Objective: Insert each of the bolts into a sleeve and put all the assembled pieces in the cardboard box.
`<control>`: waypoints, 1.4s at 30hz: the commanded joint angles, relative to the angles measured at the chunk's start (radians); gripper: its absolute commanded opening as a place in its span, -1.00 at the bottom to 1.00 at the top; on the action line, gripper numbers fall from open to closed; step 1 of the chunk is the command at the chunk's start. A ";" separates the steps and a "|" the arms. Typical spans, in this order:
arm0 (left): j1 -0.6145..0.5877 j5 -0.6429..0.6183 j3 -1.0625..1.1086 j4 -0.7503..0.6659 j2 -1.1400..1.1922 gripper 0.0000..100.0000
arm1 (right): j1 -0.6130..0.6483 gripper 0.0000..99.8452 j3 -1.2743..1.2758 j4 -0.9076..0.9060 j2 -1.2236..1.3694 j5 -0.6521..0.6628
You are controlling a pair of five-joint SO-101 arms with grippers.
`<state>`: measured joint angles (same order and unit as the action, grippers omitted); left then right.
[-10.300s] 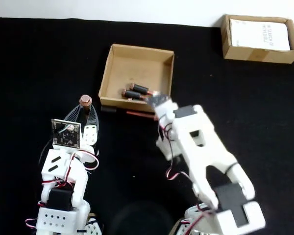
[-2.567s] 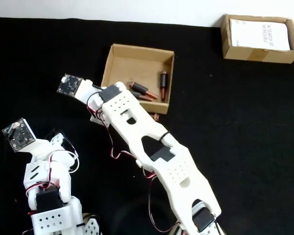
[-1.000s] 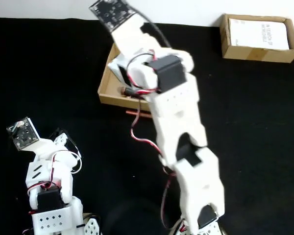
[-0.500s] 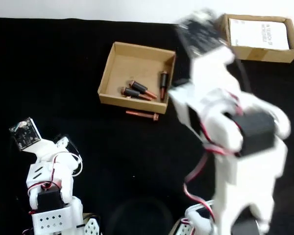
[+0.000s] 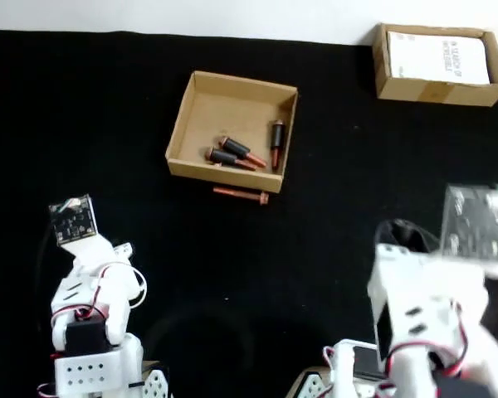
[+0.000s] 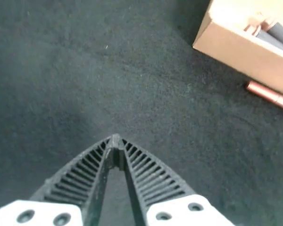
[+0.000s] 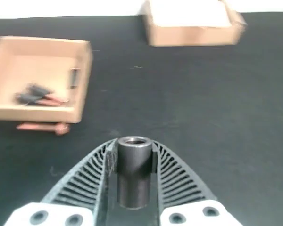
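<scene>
The cardboard box (image 5: 183,124) lies at the table's middle back with three assembled pieces (image 5: 232,152) inside. A loose copper bolt (image 5: 241,194) lies on the cloth just in front of the box's near wall; it also appears as the bolt (image 6: 271,96) and the bolt (image 7: 42,127) in the wrist views. My right gripper (image 7: 133,153) is shut on a black sleeve (image 7: 133,172), held upright with its bore showing, near the front right of the table. My left gripper (image 6: 115,143) is shut and empty, low over the cloth at the front left.
A second cardboard box (image 5: 440,65) with white paper inside stands at the back right corner. The left arm's base (image 5: 91,332) and the right arm (image 5: 432,307) stand at the front edge. Black cloth covers the table.
The right arm has swung from over the box back to the front right, carrying the black sleeve. The left arm has shifted slightly left and moved lower.
</scene>
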<state>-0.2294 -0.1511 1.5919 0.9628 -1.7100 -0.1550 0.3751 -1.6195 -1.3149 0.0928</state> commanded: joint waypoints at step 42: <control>0.628 1.089 -2.443 0.770 2.513 -0.54 | -0.960 -0.98 1.282 1.201 -0.518 0.121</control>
<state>0.3890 0.9321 -0.7403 1.7208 0.7541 -1.1032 1.6425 -0.4534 -1.8213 0.2033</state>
